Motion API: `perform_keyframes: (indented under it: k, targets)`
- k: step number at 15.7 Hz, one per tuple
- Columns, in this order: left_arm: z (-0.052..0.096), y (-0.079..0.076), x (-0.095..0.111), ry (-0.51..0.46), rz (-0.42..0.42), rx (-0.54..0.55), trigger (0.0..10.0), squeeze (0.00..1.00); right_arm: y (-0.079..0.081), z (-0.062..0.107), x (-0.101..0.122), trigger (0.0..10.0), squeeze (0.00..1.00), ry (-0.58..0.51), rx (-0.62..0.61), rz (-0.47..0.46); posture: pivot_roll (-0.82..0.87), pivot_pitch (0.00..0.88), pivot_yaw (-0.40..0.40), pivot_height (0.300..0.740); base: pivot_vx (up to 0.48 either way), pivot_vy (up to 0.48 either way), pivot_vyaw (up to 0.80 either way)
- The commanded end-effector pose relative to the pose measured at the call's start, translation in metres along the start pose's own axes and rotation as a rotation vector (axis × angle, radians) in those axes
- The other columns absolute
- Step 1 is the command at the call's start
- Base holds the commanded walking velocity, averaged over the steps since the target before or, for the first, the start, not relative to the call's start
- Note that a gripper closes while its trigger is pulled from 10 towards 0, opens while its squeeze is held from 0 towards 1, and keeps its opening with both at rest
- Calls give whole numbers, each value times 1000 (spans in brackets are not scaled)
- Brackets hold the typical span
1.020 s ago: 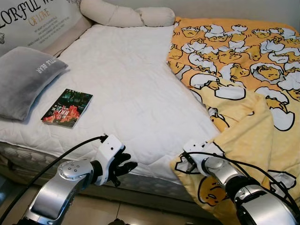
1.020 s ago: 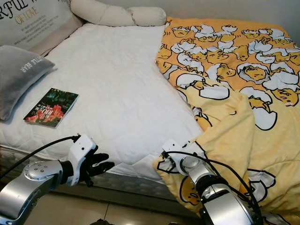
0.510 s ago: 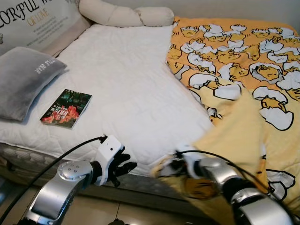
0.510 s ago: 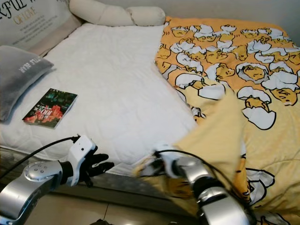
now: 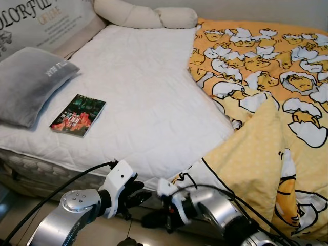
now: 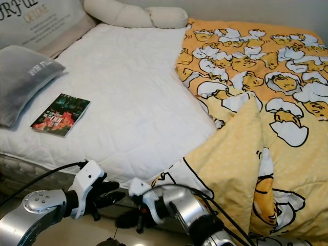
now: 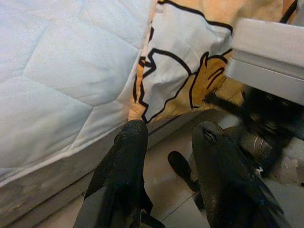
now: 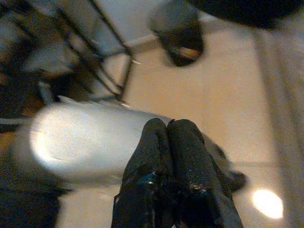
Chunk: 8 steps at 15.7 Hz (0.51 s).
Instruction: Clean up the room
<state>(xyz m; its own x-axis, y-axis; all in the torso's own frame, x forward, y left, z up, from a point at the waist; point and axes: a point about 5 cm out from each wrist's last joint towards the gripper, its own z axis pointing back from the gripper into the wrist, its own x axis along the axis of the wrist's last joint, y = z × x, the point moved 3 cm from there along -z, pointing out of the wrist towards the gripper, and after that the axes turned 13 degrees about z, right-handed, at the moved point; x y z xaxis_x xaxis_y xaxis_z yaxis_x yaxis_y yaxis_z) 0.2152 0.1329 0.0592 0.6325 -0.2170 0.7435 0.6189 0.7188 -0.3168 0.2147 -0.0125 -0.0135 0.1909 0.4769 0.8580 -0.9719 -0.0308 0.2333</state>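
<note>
**Inspector A:** Position of the bedding?

**Inspector B:** The yellow-orange duvet printed with white egg-and-face cartoons [image 5: 261,92] covers the robot's-right half of the bed. Its near corner is folded over, showing a dotted yellow underside, and hangs past the mattress edge. The white quilted mattress cover [image 5: 138,97] lies bare on the left half.

**Inspector A:** Other items on the bed?

**Inspector B:** A dark paperback book with white lettering [image 5: 78,108] lies flat near the left edge, just beside a grey velvet cushion [image 5: 31,82]. A cream bolster pillow [image 5: 143,15] sits at the head.

**Inspector A:** The claws?

**Inspector B:** The left gripper [image 7: 166,142] hangs above the mattress edge, its black fingers [image 7: 128,156] parted with nothing between them, the duvet corner just beyond. The right gripper [image 8: 167,130] is low in front of the bed, near the left one, pointing toward the tan floor [image 8: 228,95]; its fingers are pressed together, holding nothing.
</note>
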Motion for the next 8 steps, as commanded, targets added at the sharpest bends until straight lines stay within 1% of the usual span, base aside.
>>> perform_keyframes:
  k: [1,2,3,4,5,6,7,8]
  targets:
    - [2,-1,2,0,-13,8,10000,0,-14,5,4,10000,0,22,-104,39,61,0,19,740,0,0,0]
    - [2,0,3,-6,-17,19,10000,0,-30,14,-2,10000,0,56,-240,2,67,0,16,740,0,0,0]
    - [2,4,8,-28,-27,46,10000,0,-55,35,-8,10000,1000,81,-464,-62,77,0,14,740,0,0,0]
    - [3,10,13,-53,-30,82,10000,0,-70,53,-9,10000,1000,74,-618,-115,86,0,14,740,0,0,0]
    - [3,16,18,-81,-34,127,10000,0,-80,67,-8,10000,1000,62,-717,-136,91,0,14,740,0,0,0]
    - [3,19,21,-94,-38,149,10000,0,-83,72,-8,10000,1000,61,-756,-146,91,0,14,740,0,0,0]
    - [4,27,26,-121,-31,190,10000,0,-96,88,-9,10000,1000,80,-892,-186,105,0,11,740,0,0,0]
    - [5,28,27,-126,-28,197,10000,0,-99,92,-10,10000,1000,88,-918,-196,105,0,11,740,0,0,0]
